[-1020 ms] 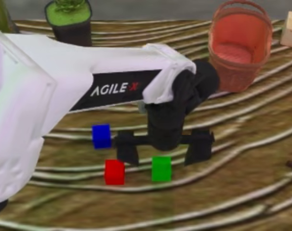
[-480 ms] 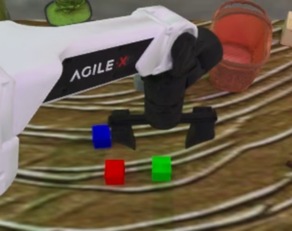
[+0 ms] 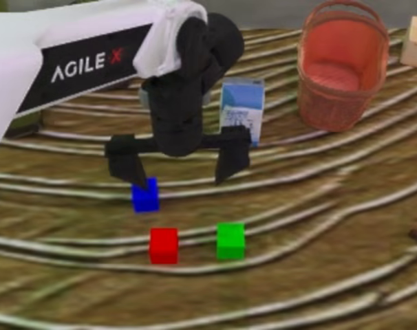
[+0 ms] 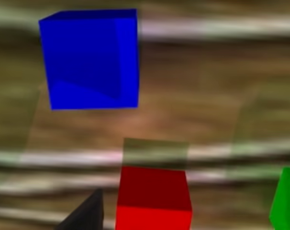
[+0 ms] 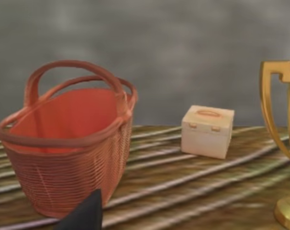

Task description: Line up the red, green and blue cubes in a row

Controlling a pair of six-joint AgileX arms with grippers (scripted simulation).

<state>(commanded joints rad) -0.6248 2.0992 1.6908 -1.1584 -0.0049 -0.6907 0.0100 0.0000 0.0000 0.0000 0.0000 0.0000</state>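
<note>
Since a second ago: left gripper [image 3: 179, 161] shifted from above the green cube [image 3: 230, 240] toward the table's left, fingers spread wide, empty, one fingertip [image 3: 137, 174] now just over the blue cube [image 3: 145, 196]; carton [image 3: 242, 110] uncovered behind it. Red cube [image 3: 164, 245] and green cube side by side in a left-right row toward the front, apart, unmoved. Blue cube behind the red one, slightly leftward, out of line. Equal-sided, so no long axis; faces roughly square to the row. Step in hand, by judgement: approach to blue cube. Next move calls for centring the open fingers astride it, then descending. Right gripper: unseen from above, parked facing the basket [image 5: 68, 148]; state cannot be told.
</note>
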